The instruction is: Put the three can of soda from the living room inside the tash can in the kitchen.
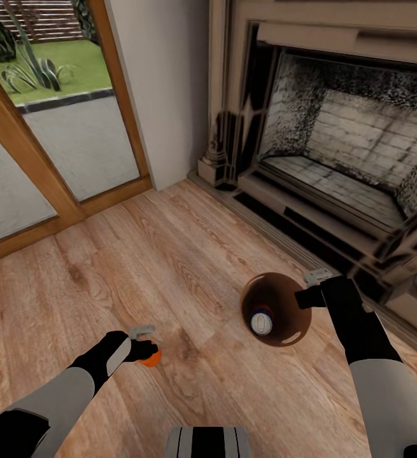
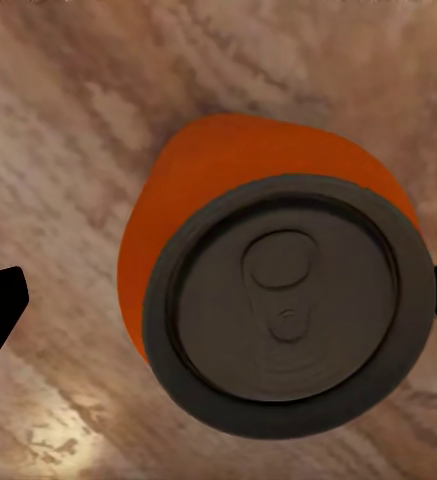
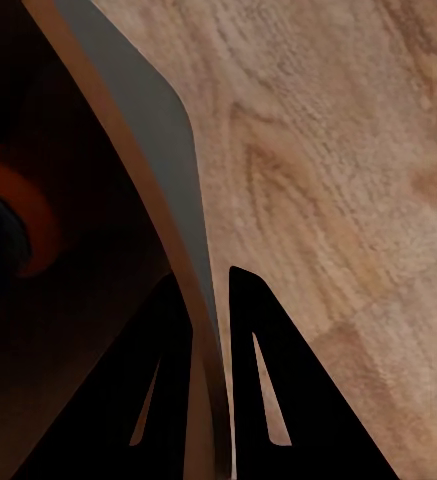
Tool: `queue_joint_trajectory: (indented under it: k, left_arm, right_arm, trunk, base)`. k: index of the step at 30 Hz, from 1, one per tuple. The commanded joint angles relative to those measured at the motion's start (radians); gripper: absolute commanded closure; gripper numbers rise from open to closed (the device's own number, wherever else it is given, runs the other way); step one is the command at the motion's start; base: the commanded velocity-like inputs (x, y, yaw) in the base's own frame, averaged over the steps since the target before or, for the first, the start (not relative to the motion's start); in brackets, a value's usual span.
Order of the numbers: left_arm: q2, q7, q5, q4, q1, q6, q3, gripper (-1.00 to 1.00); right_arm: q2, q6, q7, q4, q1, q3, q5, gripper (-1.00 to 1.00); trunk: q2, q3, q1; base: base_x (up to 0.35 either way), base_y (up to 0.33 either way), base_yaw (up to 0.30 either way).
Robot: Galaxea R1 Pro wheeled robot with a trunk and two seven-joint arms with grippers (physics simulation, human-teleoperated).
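1 orange soda can (image 2: 268,300) with a dark grey top stands upright on the brown plank floor (image 1: 170,254), between the left gripper's (image 1: 146,346) spread fingers. The right gripper (image 3: 210,400) pinches the grey, brown-lined bin's (image 1: 283,299) rim; a blue can (image 1: 261,321) lies inside.

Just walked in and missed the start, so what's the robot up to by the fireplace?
It is gathering soda cans in the living room. The right claw is shut on the rim of the trash can, which stands on the plank floor before the fireplace with a blue can already inside. The left claw is open around an orange can on the floor, its fingers either side, not yet gripping.
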Motion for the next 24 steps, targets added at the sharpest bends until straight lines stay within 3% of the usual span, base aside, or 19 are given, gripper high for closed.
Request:
queue_joint_trajectory:
  k: [1, 5, 6, 21, 24]
  left_arm:
    - [0.0, 0.0, 0.0, 0.0, 0.0, 0.0, 0.0, -1.0]
    - [0.0, -0.001, 0.0, -0.001, 0.0, -0.002, 0.001, -1.0]
    - [0.0, -0.001, 0.0, -0.001, 0.0, -0.002, 0.001, 1.0]
    - [-0.002, 0.002, 0.0, 0.0, 0.0, -0.002, 0.0, 1.0]
    - [-0.002, 0.005, -0.001, 0.0, 0.0, 0.0, 0.0, 1.0]
  right_arm:
    - [0.0, 0.004, 0.004, 0.0, 0.0, 0.0, -0.017, 1.0]
    - [0.0, 0.004, 0.003, 0.0, 0.0, 0.0, -0.017, 1.0]
    - [0.0, 0.004, 0.003, 0.0, 0.0, 0.0, -0.017, 1.0]
    - [0.001, 0.004, 0.003, 0.001, 0.0, 0.0, -0.018, 1.0]
    - [0.001, 0.004, 0.003, 0.002, 0.0, 0.0, -0.018, 1.0]
  trunk:
    - [0.0, 0.0, 0.0]
    - [0.0, 0.0, 0.0]
    - [0.0, 0.0, 0.0]
    - [0.0, 0.0, 0.0]
    - [0.001, 0.012, -0.001]
  base:
    - [0.0, 0.0, 0.0]
    - [0.0, 0.0, 0.0]
    - [0.0, 0.0, 0.0]
    - [0.0, 0.0, 0.0]
    - [0.0, 0.0, 0.0]
